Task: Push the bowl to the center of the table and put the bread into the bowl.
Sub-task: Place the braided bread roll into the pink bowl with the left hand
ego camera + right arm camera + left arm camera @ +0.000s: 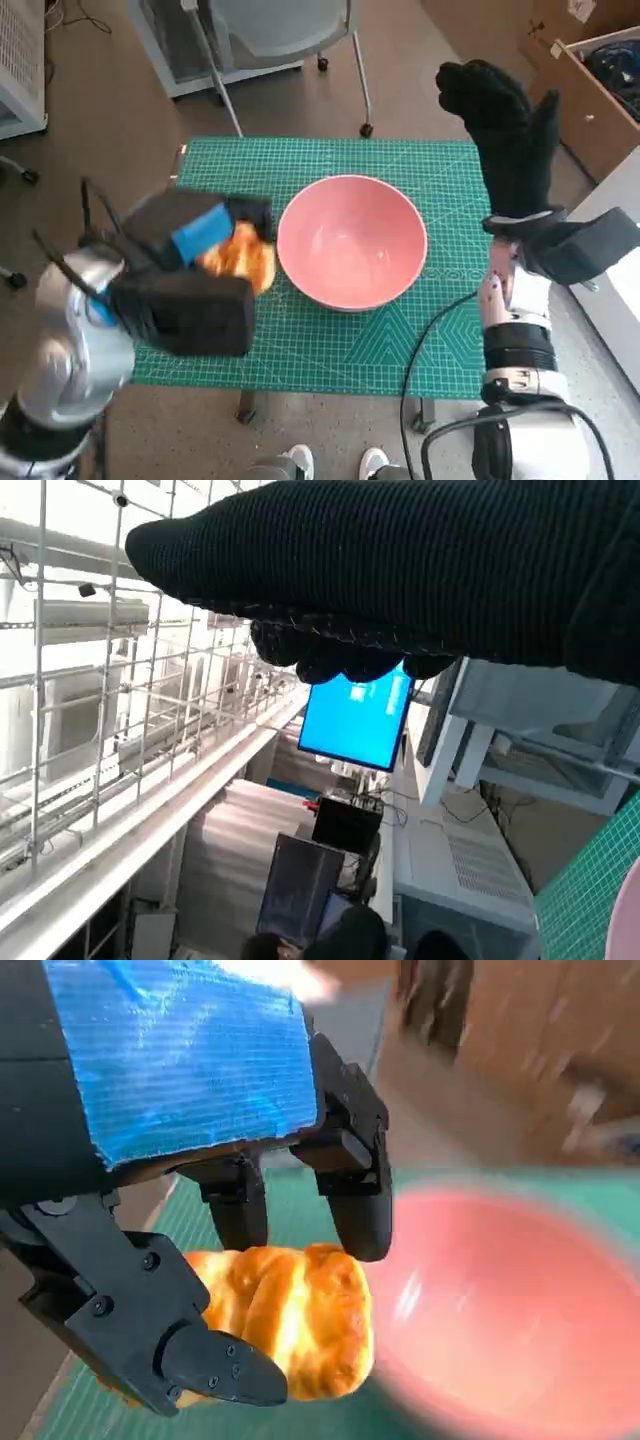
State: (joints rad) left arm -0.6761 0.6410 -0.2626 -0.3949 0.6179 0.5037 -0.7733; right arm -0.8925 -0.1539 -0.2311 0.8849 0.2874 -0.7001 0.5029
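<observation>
Holding the bread (285, 1320) between its black fingers (350, 1185) and the lower finger part, the left hand (190, 265) keeps the golden piece just beside the pink bowl (352, 240), on the side of the bowl where the left arm comes up, and it seems lifted a little above the green mat (420, 340). I judge this grasp is for carrying: the bread is clamped from two sides so it does not fall while it goes over the rim. The bowl itself sits about in the middle of the mat, so the pushing part looks finished, and inside it I see nothing, only the smooth pink inner wall. The bread is not yet in it. The right hand (505, 125) is raised beyond the far right side of the bowl, well apart from it, with its gloved fingers extended and holding nothing; probably it stays out of the way. Behind the mat, farther from the bowl, stands a chair (285, 35) on the floor.
</observation>
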